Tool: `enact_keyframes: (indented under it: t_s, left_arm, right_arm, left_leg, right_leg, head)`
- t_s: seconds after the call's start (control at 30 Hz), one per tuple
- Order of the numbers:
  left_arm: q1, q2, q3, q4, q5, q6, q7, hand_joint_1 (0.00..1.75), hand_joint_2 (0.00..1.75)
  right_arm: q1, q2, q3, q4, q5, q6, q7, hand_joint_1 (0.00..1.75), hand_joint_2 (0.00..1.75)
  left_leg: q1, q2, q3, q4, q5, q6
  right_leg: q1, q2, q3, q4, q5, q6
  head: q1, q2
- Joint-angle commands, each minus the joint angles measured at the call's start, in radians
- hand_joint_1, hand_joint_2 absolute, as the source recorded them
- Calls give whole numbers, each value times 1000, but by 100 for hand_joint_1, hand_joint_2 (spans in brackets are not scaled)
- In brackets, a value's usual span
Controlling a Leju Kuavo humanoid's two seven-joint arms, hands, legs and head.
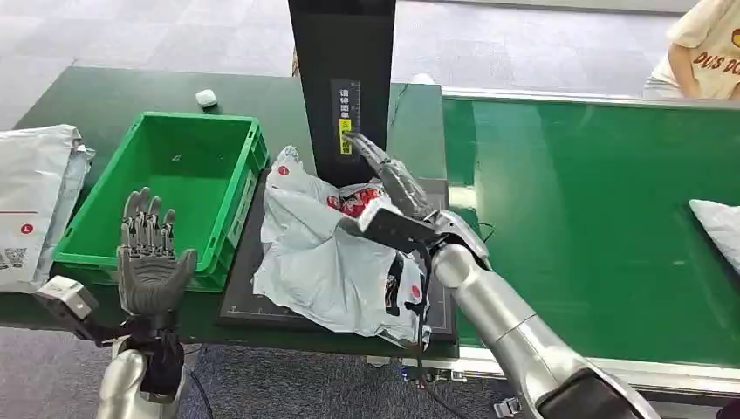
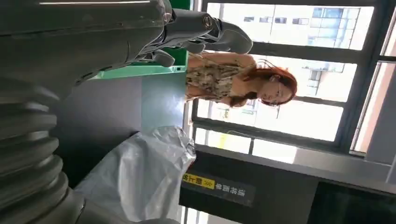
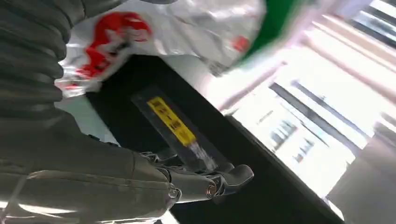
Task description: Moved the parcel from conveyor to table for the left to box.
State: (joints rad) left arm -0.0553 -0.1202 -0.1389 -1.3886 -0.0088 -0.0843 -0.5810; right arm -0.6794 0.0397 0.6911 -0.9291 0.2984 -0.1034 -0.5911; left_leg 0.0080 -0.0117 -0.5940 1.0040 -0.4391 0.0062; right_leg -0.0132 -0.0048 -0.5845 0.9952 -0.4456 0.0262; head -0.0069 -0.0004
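Parcel: our grey poly mailer [image 1: 327, 262] lies crumpled on the black mat [image 1: 249, 301].
Right hand [image 1: 397, 188]: fingers straight, empty, above it.
Left hand [image 1: 150, 253]: spread wide, empty, before the green crate [image 1: 188, 188].

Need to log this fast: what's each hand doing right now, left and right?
Left hand: open, fingers spread, holding nothing, raised in front of the green bin.
Right hand: open, fingers extended above the parcel, not gripping it.
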Motion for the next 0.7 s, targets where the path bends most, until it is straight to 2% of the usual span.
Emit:
enact_keyframes:
  t_s: [0.03, 0.17, 0.33, 0.53, 0.6, 0.7]
  left_arm:
    - [-33, 20, -60, -5, -35, -10, 9, 0, 175]
    - [-51, 17, -97, 3, -74, -26, 14, 0, 175]
    - [-131, 0, -155, 89, -90, -50, 22, 0, 175]
    - [-143, 5, -203, 65, -163, -52, 25, 0, 175]
    - [-151, 13, -225, 53, -213, -43, 30, 0, 175]
    - [-167, 22, -317, 35, -448, 30, 51, 0, 175]
  right_arm:
    - [204, 41, -331, -342, -177, 50, -4, 0, 175]
    - [265, 47, -392, -405, -217, 50, -44, 0, 175]
    - [290, 67, -441, -499, -211, 61, -20, 0, 175]
    - [345, 53, -493, -542, -188, 75, -23, 0, 175]
    - [342, 56, -509, -546, -192, 76, -22, 0, 175]
    - [360, 67, -529, -572, -183, 95, -21, 0, 175]
  left_leg:
    - [0, -3, 1, 0, 0, 0]
    - [0, -1, 1, -1, 0, 0]
    - [0, -3, 0, 0, 0, 0]
    - [0, -2, 2, -1, 0, 0]
    - [0, -2, 1, -1, -1, 0]
    - [0, -1, 0, 0, 0, 0]
  right_leg:
    - [0, -4, 2, 0, -2, -1]
    - [0, -2, 2, -1, -1, -1]
    - [0, -3, 1, 0, -1, -1]
    - [0, -3, 2, -2, -1, -1]
    - [0, -2, 2, -1, -1, -1]
    - [0, -2, 1, -1, -1, -1]
  head:
    - [0, 0]
    - [0, 0]
    - [0, 0]
    - [0, 0]
    - [0, 0]
    - [0, 0]
